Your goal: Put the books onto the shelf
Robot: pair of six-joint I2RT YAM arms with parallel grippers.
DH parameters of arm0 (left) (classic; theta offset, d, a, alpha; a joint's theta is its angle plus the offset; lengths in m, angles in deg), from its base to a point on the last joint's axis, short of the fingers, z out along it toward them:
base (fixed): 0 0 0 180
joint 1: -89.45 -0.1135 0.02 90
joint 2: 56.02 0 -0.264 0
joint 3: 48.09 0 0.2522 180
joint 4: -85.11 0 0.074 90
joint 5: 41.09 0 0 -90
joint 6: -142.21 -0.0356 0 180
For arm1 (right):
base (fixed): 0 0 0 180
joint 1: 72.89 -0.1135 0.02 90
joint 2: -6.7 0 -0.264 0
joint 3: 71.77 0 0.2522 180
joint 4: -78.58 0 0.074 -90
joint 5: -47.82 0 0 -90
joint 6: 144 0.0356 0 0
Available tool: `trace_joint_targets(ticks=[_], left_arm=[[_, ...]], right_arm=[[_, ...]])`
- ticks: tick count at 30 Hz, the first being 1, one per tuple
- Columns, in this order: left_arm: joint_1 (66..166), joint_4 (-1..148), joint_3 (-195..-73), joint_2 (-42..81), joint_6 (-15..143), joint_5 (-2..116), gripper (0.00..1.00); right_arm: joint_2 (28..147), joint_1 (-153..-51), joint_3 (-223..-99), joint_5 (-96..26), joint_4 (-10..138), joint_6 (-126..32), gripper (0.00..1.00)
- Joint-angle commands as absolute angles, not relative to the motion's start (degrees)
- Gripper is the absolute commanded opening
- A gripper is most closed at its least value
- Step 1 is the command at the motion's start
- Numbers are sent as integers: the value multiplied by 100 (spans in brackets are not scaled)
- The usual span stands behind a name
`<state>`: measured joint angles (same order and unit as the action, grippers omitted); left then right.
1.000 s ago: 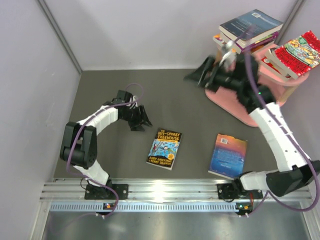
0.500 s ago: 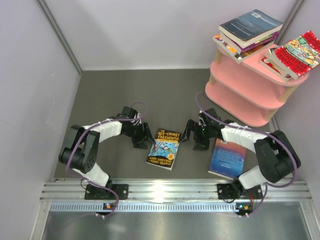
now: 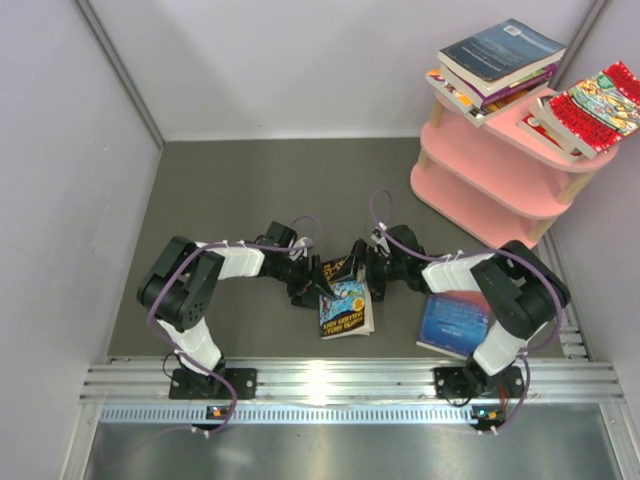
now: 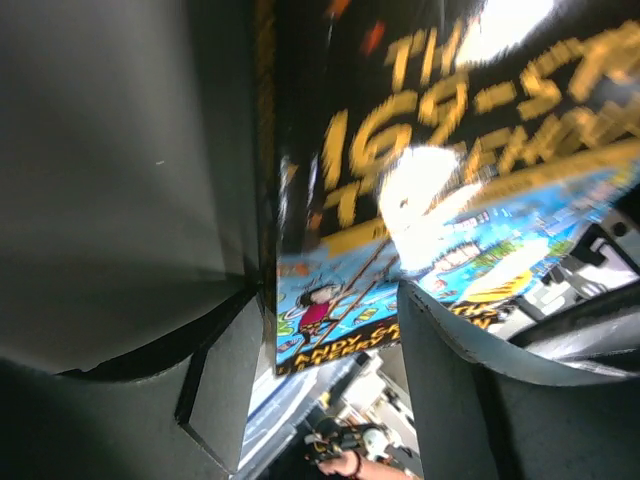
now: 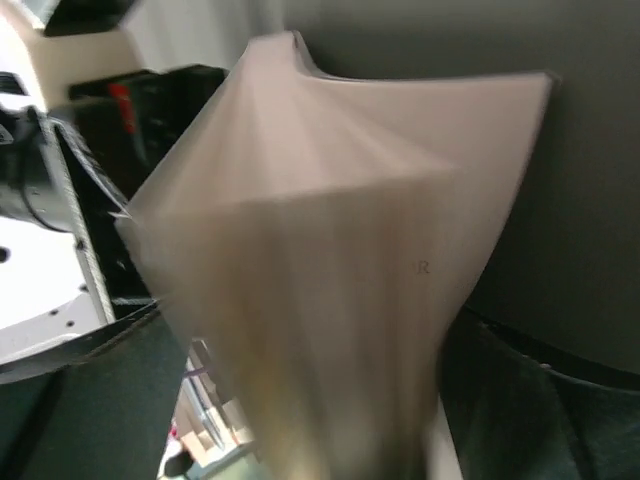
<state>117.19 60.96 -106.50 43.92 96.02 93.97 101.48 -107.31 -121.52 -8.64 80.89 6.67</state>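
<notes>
The Treehouse book [image 3: 347, 308] stands tilted between both arms at the table's near middle, its far edge raised. My left gripper [image 3: 308, 285] is against its left side. In the left wrist view the jaws [image 4: 330, 300] stand apart, with the cover [image 4: 400, 180] facing the camera and its lower edge between them. My right gripper [image 3: 360, 262] meets the book's raised far edge; blurred pale pages [image 5: 330, 200] fill the gap between its wide-open fingers [image 5: 310, 330]. A blue book [image 3: 455, 322] lies flat to the right. The pink shelf [image 3: 480, 190] stands at the far right.
A stack of books [image 3: 500, 55] and a red book [image 3: 590, 105] lie on the shelf's top board. Pale walls close in the dark table on the left, back and right. An aluminium rail [image 3: 330, 380] runs along the near edge.
My right arm swung down from the shelf to the Treehouse book. My left arm moved right to it. The book has shifted, turned and tipped up at its far edge.
</notes>
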Motion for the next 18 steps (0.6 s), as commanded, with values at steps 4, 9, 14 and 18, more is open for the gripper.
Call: trace_joint_targets(ticks=[4,9,14,18], left_arm=[[11810,6793,-10675,4787,9590,8882,61],[11714,6380,-10949,4699,9353,8688,60],[11293,6117,-11010,4506,9221,8679,59],[11107,5897,-11282,4514,9001,8688,58]], right_arm=[[10489,-11095,-11884,-1255,8435,771,65],[9715,-11086,-12287,-1668,6837,26,0],[9038,-11078,-13008,-1968,5088,-574,4],[8870,-11095,-13360,-1775,4558,-846,27]])
